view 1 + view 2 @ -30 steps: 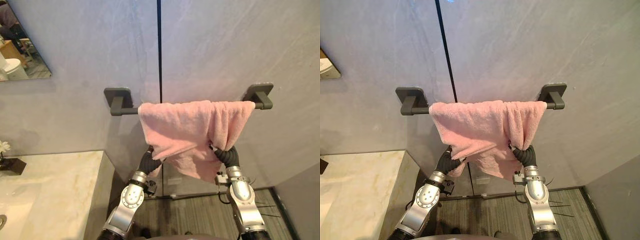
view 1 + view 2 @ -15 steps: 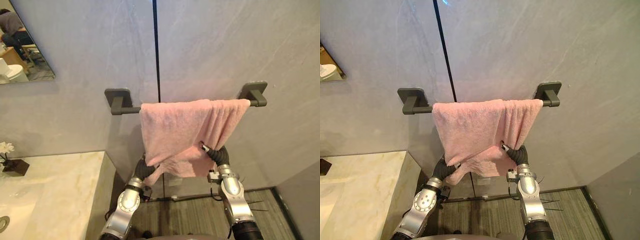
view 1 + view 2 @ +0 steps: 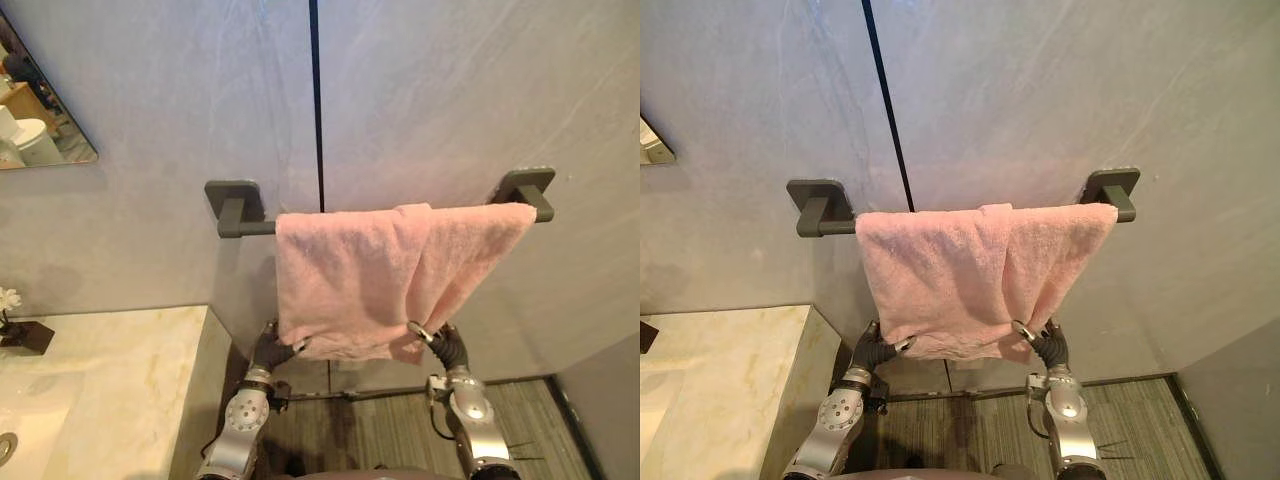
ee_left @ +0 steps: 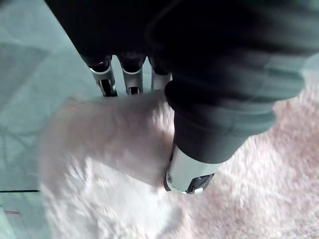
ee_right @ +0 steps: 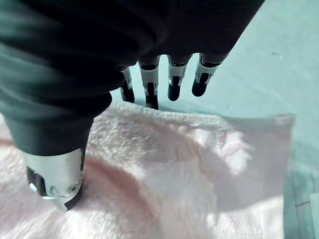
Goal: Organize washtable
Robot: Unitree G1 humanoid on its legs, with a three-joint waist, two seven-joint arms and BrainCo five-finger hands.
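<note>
Pink terry towel (image 3: 370, 270) hangs over a dark grey wall bar (image 3: 250, 227), its long axis running left to right along the bar. It covers the bar up to the right bracket, and a short stretch at the left shows uncovered. We see a cream marble counter (image 3: 110, 380) at near left, just beside the left hand (image 3: 268, 350), and a mirror (image 3: 40, 120) at far left. The left hand is letting go of the towel's lower left corner, thumb in front and fingers (image 4: 104, 79) behind. The right hand (image 3: 440, 342) is letting go of the lower right edge likewise. Grey floor (image 3: 390, 430) lies open beneath.

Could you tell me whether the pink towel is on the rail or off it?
On: the pink towel drapes over the grey rail, its right part overlapped.
</note>
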